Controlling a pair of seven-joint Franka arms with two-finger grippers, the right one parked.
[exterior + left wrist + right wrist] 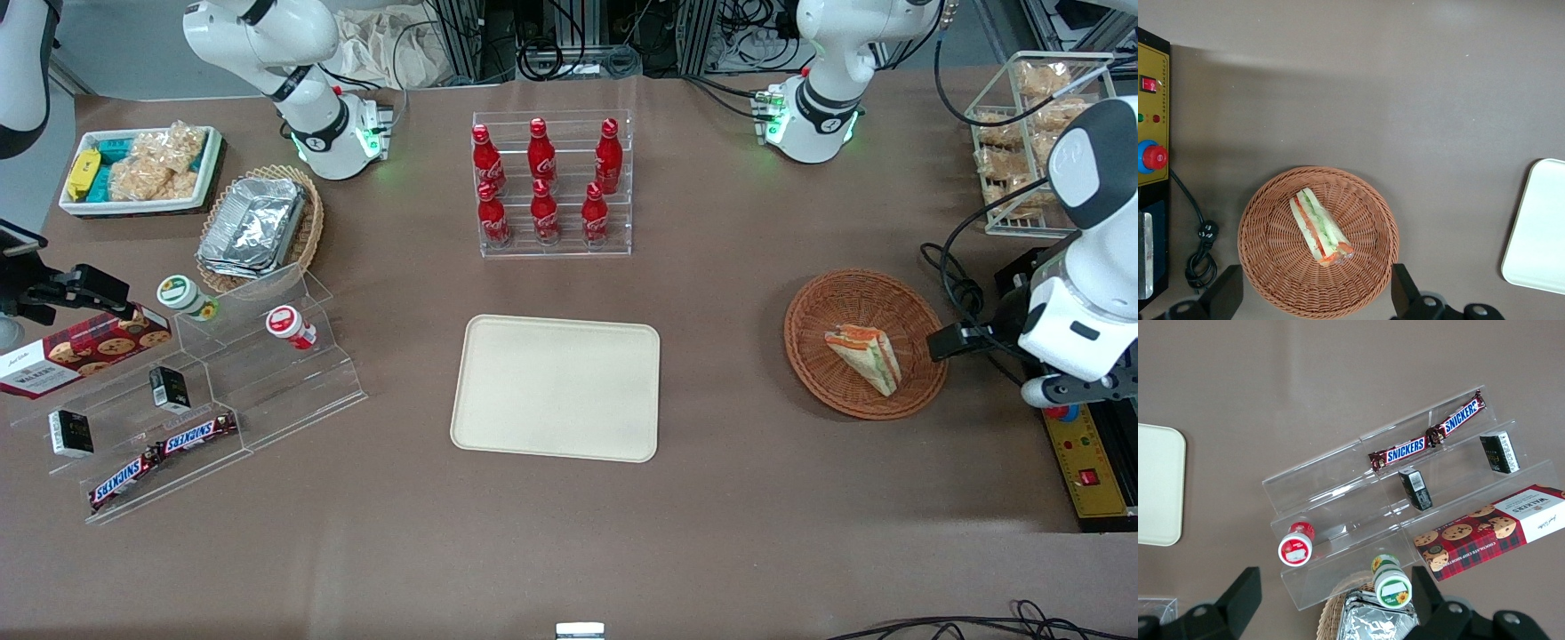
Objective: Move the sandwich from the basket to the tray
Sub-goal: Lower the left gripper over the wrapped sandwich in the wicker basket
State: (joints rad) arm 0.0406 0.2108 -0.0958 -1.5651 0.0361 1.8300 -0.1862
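On the brown table, the tray lies bare, well apart from the basket. In the basket rests the sandwich. The gripper hovers above the basket, fingers spread wide, touching nothing.

A brown table is seen under even light; cables and metal framing are glimpsed above its farthest edge.
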